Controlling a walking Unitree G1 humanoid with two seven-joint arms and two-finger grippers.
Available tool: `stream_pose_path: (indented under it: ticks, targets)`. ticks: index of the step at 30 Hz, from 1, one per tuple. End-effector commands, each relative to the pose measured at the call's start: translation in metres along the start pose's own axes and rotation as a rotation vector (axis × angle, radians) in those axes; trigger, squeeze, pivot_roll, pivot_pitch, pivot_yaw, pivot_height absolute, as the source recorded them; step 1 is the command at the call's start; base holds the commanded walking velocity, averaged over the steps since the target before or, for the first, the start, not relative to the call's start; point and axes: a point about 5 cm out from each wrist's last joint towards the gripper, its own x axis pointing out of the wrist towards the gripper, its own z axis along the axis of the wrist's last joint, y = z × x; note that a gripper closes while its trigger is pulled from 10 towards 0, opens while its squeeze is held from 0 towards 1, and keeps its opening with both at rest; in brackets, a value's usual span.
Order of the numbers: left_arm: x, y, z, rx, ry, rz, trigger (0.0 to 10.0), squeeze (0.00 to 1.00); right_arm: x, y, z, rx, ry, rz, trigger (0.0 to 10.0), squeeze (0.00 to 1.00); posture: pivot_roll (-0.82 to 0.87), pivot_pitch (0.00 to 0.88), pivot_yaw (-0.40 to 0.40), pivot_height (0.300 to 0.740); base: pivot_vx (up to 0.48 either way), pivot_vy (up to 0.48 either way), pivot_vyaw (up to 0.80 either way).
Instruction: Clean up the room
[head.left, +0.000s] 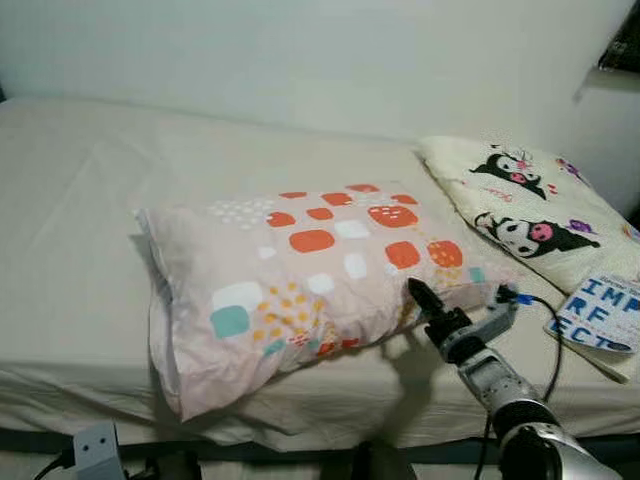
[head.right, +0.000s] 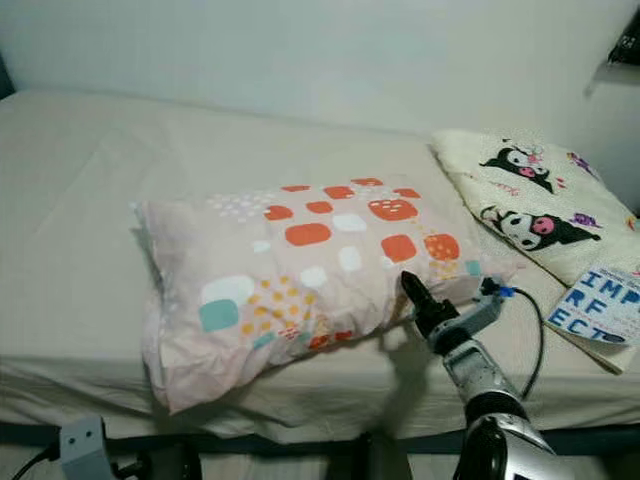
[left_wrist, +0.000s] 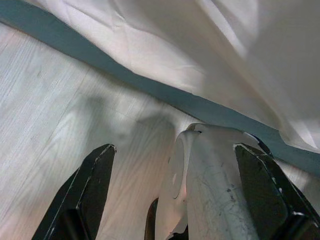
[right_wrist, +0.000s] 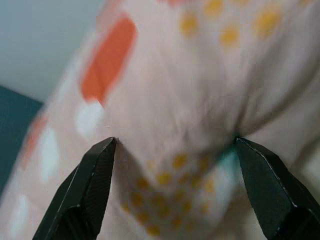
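Note:
A pale pink pillow (head.left: 300, 280) with orange, white and teal squares lies slantwise on the cream bed (head.left: 80, 200), its near end close to the mattress edge. My right gripper (head.left: 424, 300) reaches up to the pillow's near right edge. In the right wrist view it (right_wrist: 175, 141) stands open, with the dotted pillow cloth (right_wrist: 170, 90) bulging between and just beyond the fingertips. My left gripper (left_wrist: 175, 147) hangs low and open over the pale wooden floor (left_wrist: 45, 100) beside the bed's hanging sheet (left_wrist: 210, 45).
A cream pillow with black-and-pink cartoon figures (head.left: 520, 205) lies at the bed's right end, with a white item in blue letters (head.left: 605, 315) below it. A white wall (head.left: 300, 50) runs behind the bed. A dark bed base (left_wrist: 150, 85) borders the floor.

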Motion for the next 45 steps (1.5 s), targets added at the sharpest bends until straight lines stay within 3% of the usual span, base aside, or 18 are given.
stream_pose_path:
  ticks: [1, 7, 15, 25, 27, 38, 42, 43, 45]
  targets:
    - [-0.006, 0.002, -0.016, 0.021, 0.066, -0.013, 10.0, 0.00, 0.000, -0.002, -0.007, 0.017, 0.019, -0.046, 10.0, 0.00, 0.05, 0.045, -0.165, 0.389, 0.000, 0.000, 0.00]
    - [-0.006, 0.006, -0.016, 0.033, 0.057, -0.015, 10.0, 0.00, 0.005, 0.003, -0.013, 0.040, 0.008, -0.050, 10.0, 0.00, 0.07, 0.060, -0.146, 0.374, 0.000, 0.000, 0.00]
    - [-0.007, 0.012, -0.014, 0.055, 0.047, -0.018, 10.0, 0.00, 0.022, 0.028, -0.019, 0.043, 0.036, 0.043, 10.0, 0.00, 0.09, 0.073, -0.129, 0.360, 0.000, 0.000, 0.00]
    - [-0.006, 0.011, -0.012, 0.078, 0.039, -0.032, 10.0, 0.00, 0.036, 0.047, -0.034, 0.009, 0.129, 0.017, 10.0, 0.00, 0.09, 0.066, -0.133, 0.360, 0.000, 0.000, 0.00]
    - [-0.007, 0.008, -0.013, 0.094, 0.043, -0.043, 10.0, 0.00, 0.042, 0.057, -0.036, -0.006, 0.143, 0.019, 10.0, 0.00, 0.10, 0.059, -0.133, 0.360, 0.000, 0.000, 0.00]
    - [-0.006, 0.007, -0.013, 0.096, 0.040, -0.046, 10.0, 0.00, 0.049, 0.067, -0.022, 0.038, 0.078, 0.020, 10.0, 0.00, 0.10, 0.050, -0.137, 0.360, 0.000, 0.000, 0.00]
    - [-0.006, 0.007, -0.013, 0.098, 0.042, -0.046, 10.0, 0.00, 0.050, 0.068, -0.024, -0.008, 0.114, -0.002, 10.0, 0.00, 0.09, 0.037, -0.137, 0.360, 0.000, 0.000, 0.00]
    - [-0.006, 0.006, -0.012, 0.100, 0.042, -0.047, 10.0, 0.00, 0.050, 0.064, -0.027, -0.042, 0.130, -0.047, 3.4, 0.00, 0.09, 0.031, -0.136, 0.360, 0.000, 0.000, 0.00]
    - [-0.006, 0.006, -0.012, 0.101, 0.043, -0.048, 10.0, 0.00, 0.049, 0.062, -0.029, -0.064, 0.139, -0.079, 3.4, 0.00, 0.09, 0.031, -0.136, 0.360, 0.000, 0.000, 0.00]
